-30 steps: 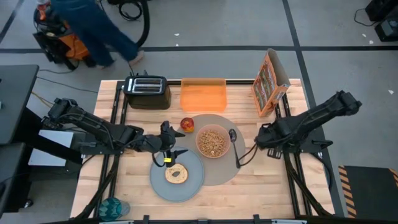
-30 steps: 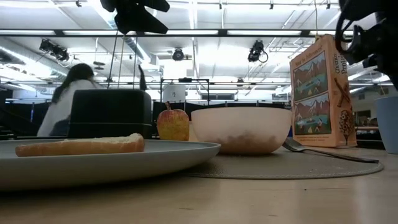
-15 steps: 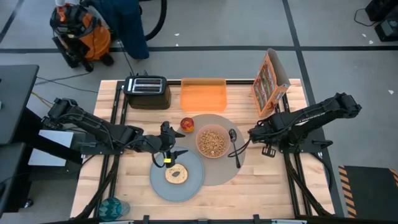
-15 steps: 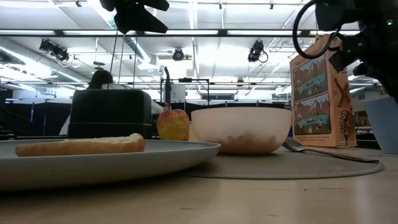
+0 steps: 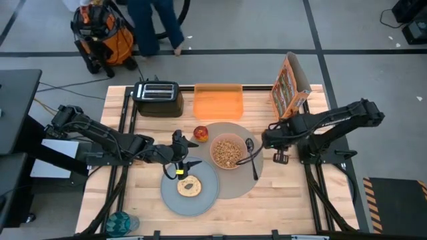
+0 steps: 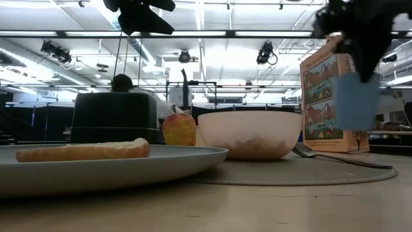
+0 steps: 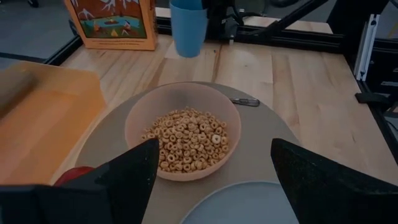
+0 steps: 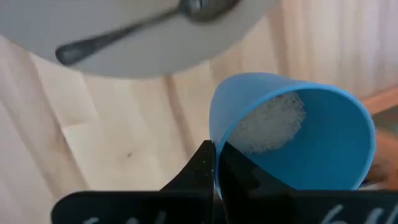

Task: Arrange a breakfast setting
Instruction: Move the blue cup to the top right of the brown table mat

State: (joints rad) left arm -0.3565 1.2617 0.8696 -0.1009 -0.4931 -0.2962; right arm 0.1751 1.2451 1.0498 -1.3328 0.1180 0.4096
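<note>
A round grey-brown placemat (image 5: pixel 235 181) holds a pink bowl (image 5: pixel 227 152) of cereal rings, a metal spoon (image 5: pixel 251 157) and a red apple (image 5: pixel 201 134). The grey plate (image 5: pixel 172 197) overlaps the placemat's near left and carries the browned bagel (image 5: pixel 189 187). My right gripper (image 5: pixel 267 139) is shut on the small blue cup (image 6: pixel 355 100), right of the placemat and above the table. The arm hides the cup in the high view. My left gripper (image 5: pixel 183 163) hangs open over the plate's far edge. My right gripper holds the cup by its rim (image 8: pixel 212 148), the wall pinched with one finger inside (image 8: pixel 239 171) and one outside. The fingers point down from above. The cup hangs below them, mouth up, lifted clear of the table.
A black toaster (image 5: pixel 158 99), an orange board (image 5: pixel 218 102) and an upright cereal box (image 5: pixel 288 87) line the far edge. A teal thing (image 5: pixel 122 222) sits at the near left corner. A person and an orange machine are on the floor beyond the table.
My right gripper has risen and moved toward the table's left, toward the placemat, carrying the blue cup. The cup stood on the table at the right a second ago and now hangs clear of it.
</note>
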